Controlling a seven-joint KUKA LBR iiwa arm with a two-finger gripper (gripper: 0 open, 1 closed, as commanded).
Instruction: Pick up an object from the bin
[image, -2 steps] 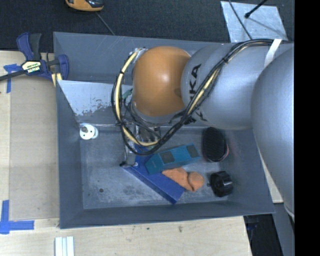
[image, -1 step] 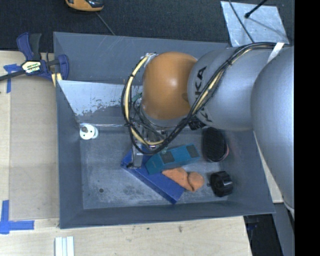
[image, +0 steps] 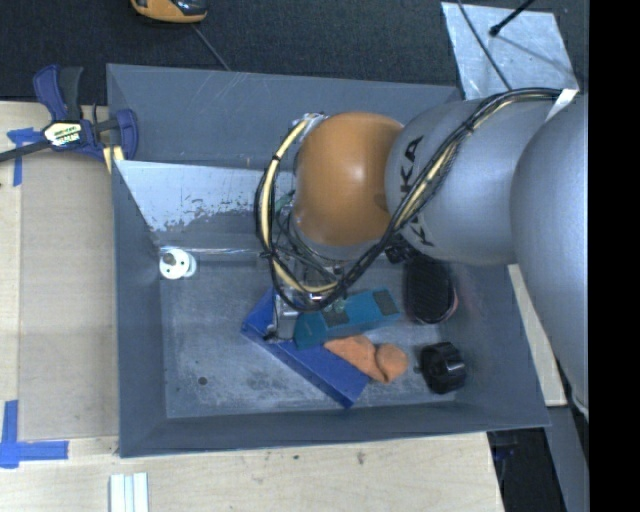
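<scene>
Orange cover (image: 340, 185); pincer (image: 287, 325) over blue bar (image: 325, 372) slanting down-right.

A flat blue slab (image: 320, 368) lies slantwise near the middle of the bin (image: 200, 395) floor.

- Reaches in from the right, grey arm (image: 480, 190) bent low over the bin's (image: 140, 300) middle.
- Orange wrist cover (image: 340, 180) facing up, black and yellow cables (image: 266, 205) looped round it.
- Gripper (image: 288, 322) down near the floor, just below the cover.
</scene>
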